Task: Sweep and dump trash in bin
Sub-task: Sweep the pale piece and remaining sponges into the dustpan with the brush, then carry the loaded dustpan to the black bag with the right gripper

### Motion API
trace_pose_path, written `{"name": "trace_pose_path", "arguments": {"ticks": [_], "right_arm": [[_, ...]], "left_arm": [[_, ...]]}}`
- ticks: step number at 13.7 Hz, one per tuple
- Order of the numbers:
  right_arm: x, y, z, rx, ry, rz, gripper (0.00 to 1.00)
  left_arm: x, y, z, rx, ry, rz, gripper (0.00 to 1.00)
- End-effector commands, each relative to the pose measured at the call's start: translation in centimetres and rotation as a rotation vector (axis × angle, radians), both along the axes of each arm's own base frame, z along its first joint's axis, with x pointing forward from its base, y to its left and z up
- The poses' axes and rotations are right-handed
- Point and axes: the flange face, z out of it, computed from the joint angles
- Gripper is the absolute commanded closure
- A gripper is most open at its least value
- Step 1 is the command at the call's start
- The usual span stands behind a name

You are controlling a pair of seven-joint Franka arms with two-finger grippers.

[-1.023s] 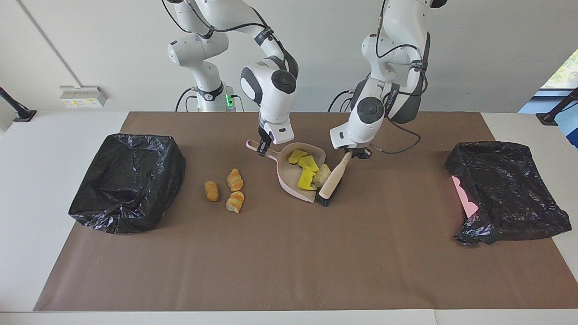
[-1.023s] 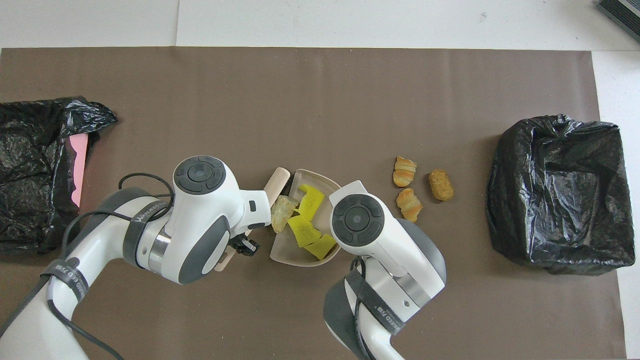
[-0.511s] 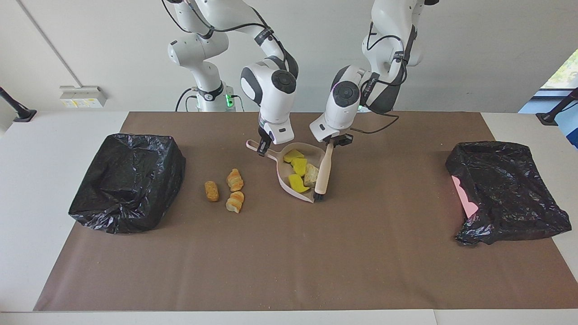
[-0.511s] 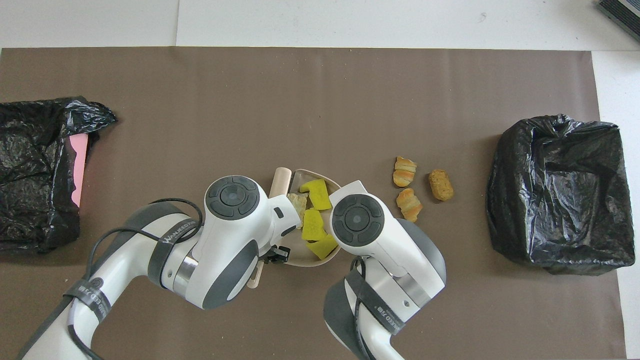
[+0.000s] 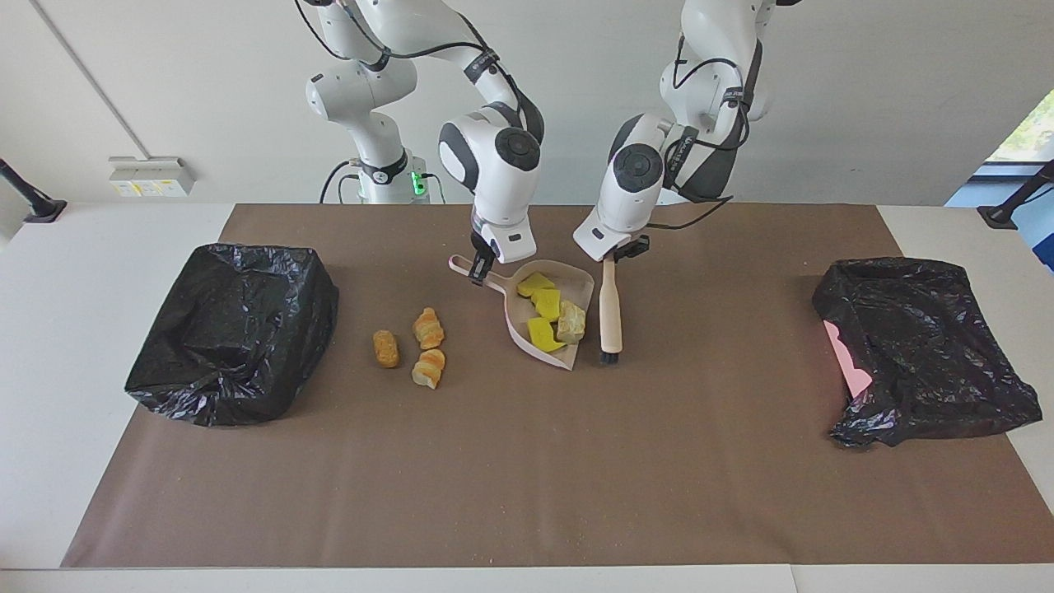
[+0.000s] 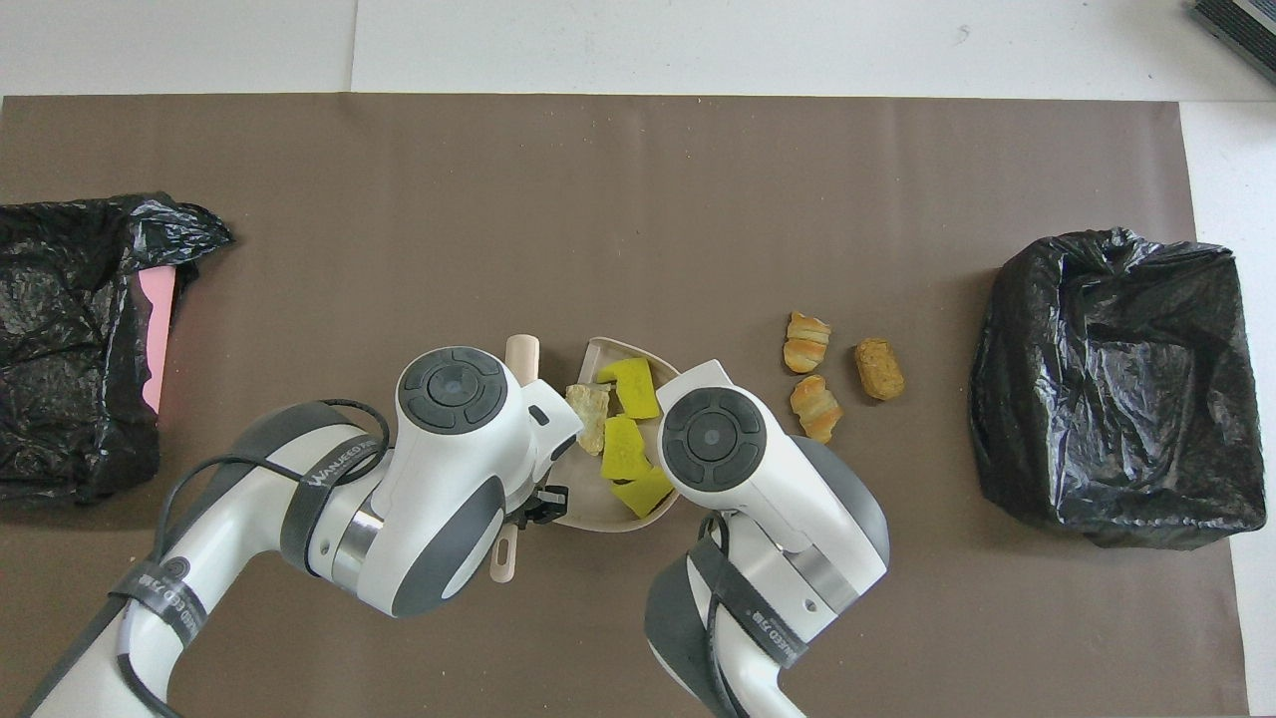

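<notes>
A beige dustpan [image 5: 576, 284] [image 6: 590, 514] lies on the brown mat, and my right gripper [image 5: 478, 270] is shut on its handle. Three yellow chunks [image 5: 545, 303] [image 6: 633, 387] and a pale beige lump [image 5: 570, 321] [image 6: 588, 411] of trash lie in the pan. My left gripper [image 5: 613, 254] [image 6: 538, 499] is shut on the wooden handle of a brush [image 5: 610, 306] [image 6: 522, 351], which stands beside the pan toward the left arm's end, bristles down at the mat. Two orange-striped pieces [image 5: 428, 328] [image 6: 805, 341] and a brown nugget [image 5: 384, 348] [image 6: 879, 369] lie between the pan and the black-lined bin [image 5: 235, 329] [image 6: 1112, 384].
A crumpled black bag [image 5: 922, 350] [image 6: 70, 339] with a pink patch showing lies at the left arm's end of the mat. The brown mat [image 5: 527, 478] stretches out bare on the side away from the robots.
The left gripper pushed the brush against the pan's mouth, moving the scraps deeper in, then drew it off to stand straight beside the pan. The right gripper and the dustpan stayed put.
</notes>
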Motion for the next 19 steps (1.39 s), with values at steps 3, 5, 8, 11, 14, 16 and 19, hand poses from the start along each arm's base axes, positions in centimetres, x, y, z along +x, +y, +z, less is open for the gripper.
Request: {"name": "trace_pose_path", "arguments": {"ticks": [3,5,8,11,14,16,19], "right_arm": [[-0.1,0.1,-0.2,-0.008,-0.021,-0.021,1.0],[0.3,-0.6,1.5,0.0,-0.033,-0.023,1.0],[1.8,-4.3,6.1,0.019,-0.044,-0.016,1.0],[3.1,-8.9,10.6,0.036,-0.065,-0.04,1.0],[4.8,-16.4,15.7,0.051,-0.092,-0.074,1.0],[5.5,-22.7,18.5,0.054,-0.089,-0.092,1.0],[6.2,-31.3,20.7,0.074,-0.104,-0.11,1.0]], "left_arm": [[-1.0,1.3,0.7,0.094,-0.034,0.101,1.0],[-1.2,1.3,0.4,0.1,-0.046,0.118,1.0],[-2.6,1.1,-0.2,0.082,-0.087,0.117,1.0],[-6.8,-0.6,-1.0,0.073,-0.143,0.134,1.0],[-11.8,-4.1,-0.6,0.021,-0.119,0.118,1.0],[-15.7,-5.4,-0.7,-0.017,-0.14,0.086,1.0],[-19.0,-6.8,-1.0,-0.044,-0.079,0.094,1.0]]}}
